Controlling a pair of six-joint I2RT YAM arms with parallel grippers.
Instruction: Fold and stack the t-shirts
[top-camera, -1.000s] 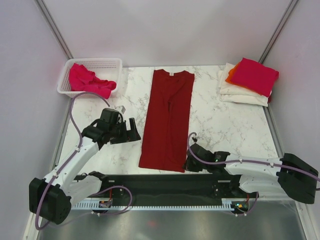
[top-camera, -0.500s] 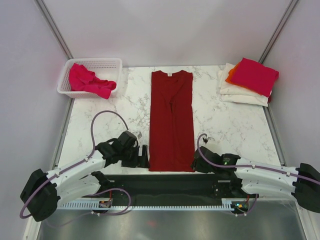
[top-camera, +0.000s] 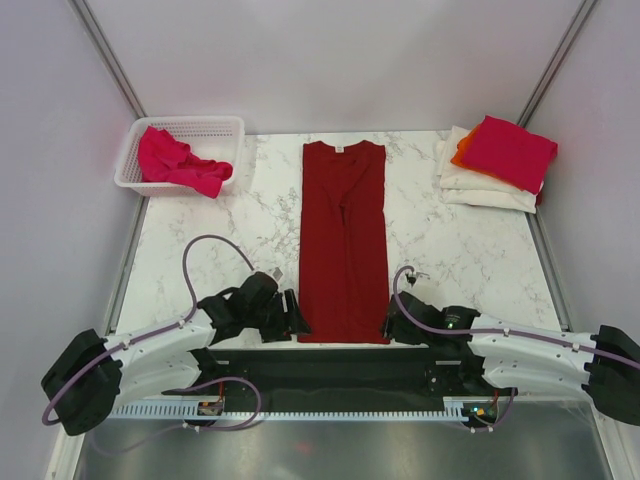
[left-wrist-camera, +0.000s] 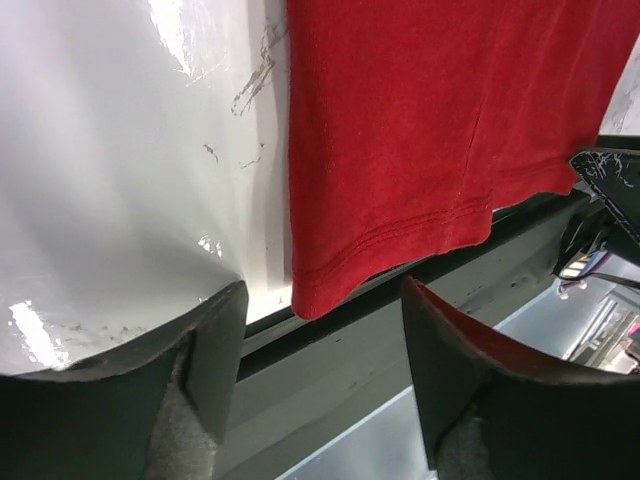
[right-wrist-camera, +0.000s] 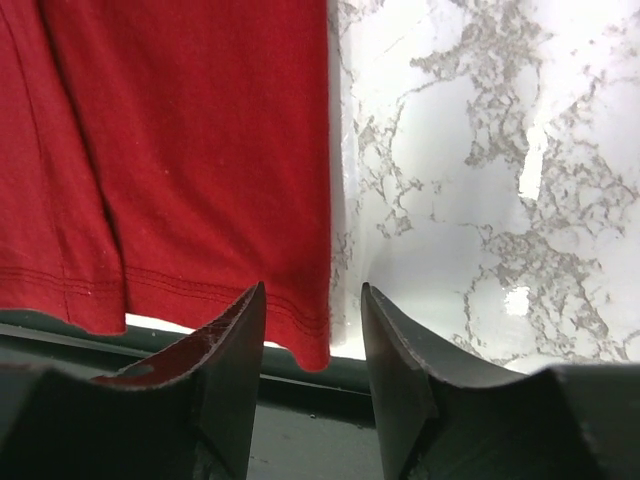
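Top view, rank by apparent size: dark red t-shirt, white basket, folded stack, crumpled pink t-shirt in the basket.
1. dark red t-shirt, clearly the largest.
2. folded stack and white basket: they look about alike, so not ranked.
3. crumpled pink t-shirt, smallest, lying inside the basket.

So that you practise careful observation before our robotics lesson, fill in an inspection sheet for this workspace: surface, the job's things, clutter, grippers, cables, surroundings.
Surface: glossy white marble-patterned table.
Job's things: dark red t-shirt lies flat as a long strip down the middle, hem at the near edge. Folded stack far right: magenta on top, orange and cream-white below. Crumpled pink shirts in the white mesh basket, far left.
Clutter: nothing seen.
Grippers: left gripper open at the hem's left corner; right gripper open at its right corner.
Cables: purple cables loop from both arms, beside the red shirt, not on it.
Surroundings: pale walls; black rail along the near edge.
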